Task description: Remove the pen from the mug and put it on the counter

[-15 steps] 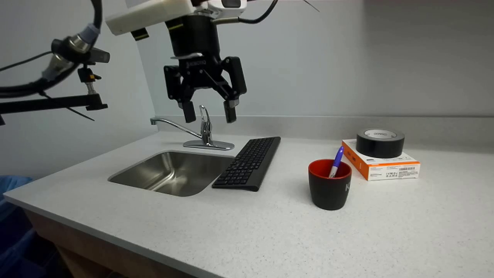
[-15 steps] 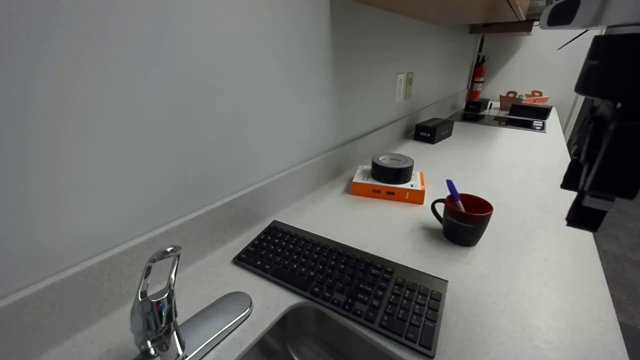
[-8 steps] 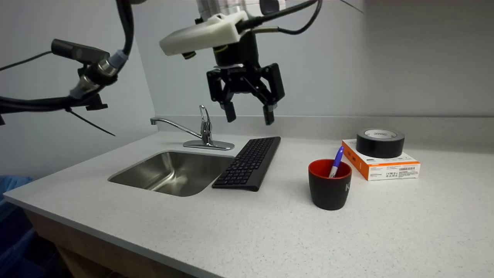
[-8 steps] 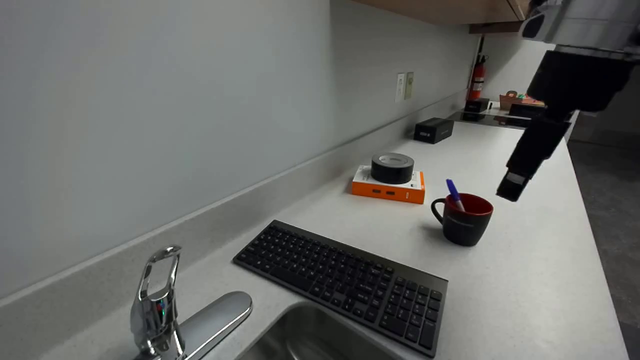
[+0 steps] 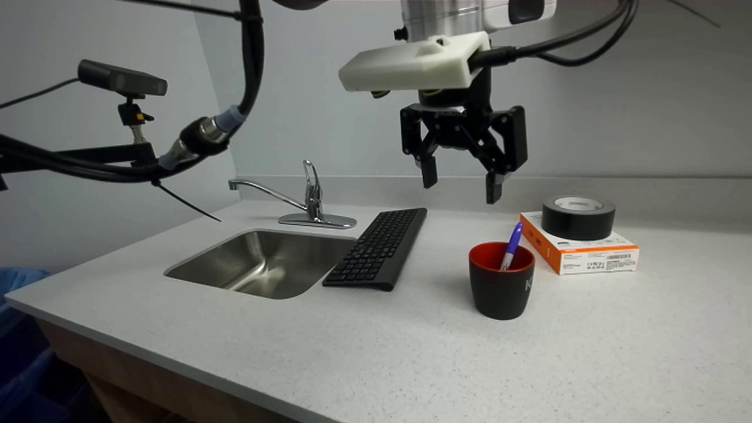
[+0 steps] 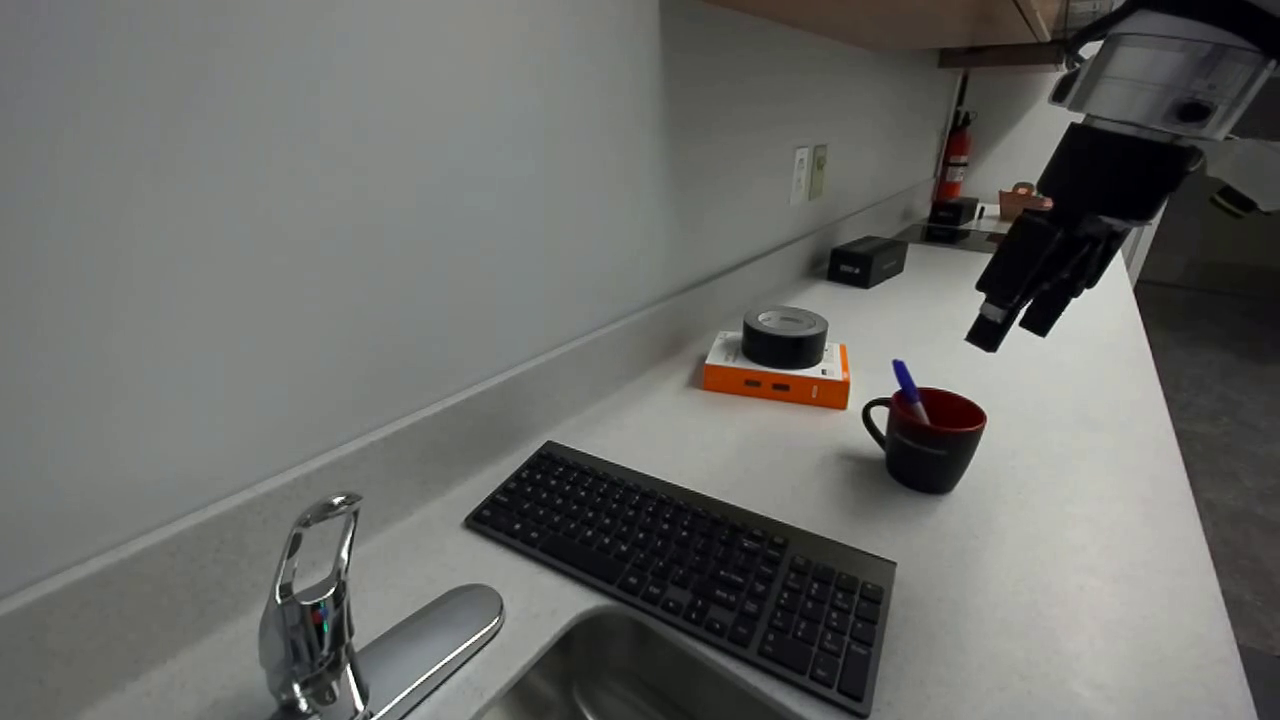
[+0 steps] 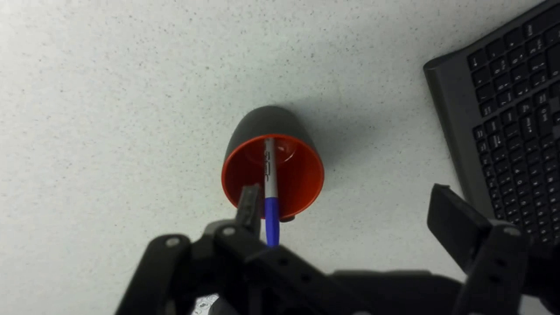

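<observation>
The pen, with a blue-purple cap and grey body, leans in the mug, cap end up above the rim. The pen shows in both exterior views [image 5: 513, 242] [image 6: 906, 384] and in the wrist view [image 7: 271, 210]. The mug, black outside and red inside, stands upright [image 5: 499, 296] [image 6: 928, 458] [image 7: 267, 120] on the light grey counter [image 5: 376, 352] [image 6: 1080, 600] [image 7: 131, 87]. My gripper [image 5: 462, 189] [image 6: 1012, 332] [image 7: 344, 192] is open and empty, above the mug and apart from it. In the wrist view one finger appears just beside the pen; the cap's tip is partly hidden.
A black keyboard [image 5: 379, 247] lies between the mug and the steel sink [image 5: 252, 267] with its faucet [image 5: 314, 200]. A white and orange box [image 5: 593, 258] bearing a black tape roll [image 5: 578, 220] stands behind the mug. A wall [image 6: 350, 250] runs along the counter's back.
The arm and open gripper have moved from over the sink side, across the keyboard, to above the mug. The pen, mug and other objects have not moved.
</observation>
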`<state>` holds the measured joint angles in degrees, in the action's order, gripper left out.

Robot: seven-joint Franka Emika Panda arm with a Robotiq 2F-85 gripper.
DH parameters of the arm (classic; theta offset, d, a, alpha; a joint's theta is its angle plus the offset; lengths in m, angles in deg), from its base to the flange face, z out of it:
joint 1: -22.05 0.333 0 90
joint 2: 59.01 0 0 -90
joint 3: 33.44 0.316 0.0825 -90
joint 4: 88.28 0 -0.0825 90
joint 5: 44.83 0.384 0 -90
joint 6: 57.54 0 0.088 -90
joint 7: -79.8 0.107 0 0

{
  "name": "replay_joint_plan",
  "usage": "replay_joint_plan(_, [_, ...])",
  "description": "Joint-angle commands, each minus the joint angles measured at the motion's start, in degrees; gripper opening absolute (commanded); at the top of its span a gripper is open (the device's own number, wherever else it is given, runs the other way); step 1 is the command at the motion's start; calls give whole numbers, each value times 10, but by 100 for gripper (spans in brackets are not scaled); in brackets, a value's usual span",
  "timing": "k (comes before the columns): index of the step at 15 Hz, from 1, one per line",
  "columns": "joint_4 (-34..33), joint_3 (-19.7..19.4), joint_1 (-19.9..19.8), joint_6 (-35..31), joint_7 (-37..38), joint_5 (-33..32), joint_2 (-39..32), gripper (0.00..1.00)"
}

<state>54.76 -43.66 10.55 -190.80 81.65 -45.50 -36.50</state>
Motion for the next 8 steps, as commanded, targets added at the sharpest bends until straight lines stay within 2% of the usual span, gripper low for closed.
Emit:
replay_joint_plan(1, [-1,1,-1,1,0,0,-1,100])
replay_joint_plan(8, [-1,5,-1,1,1,0,-1,100])
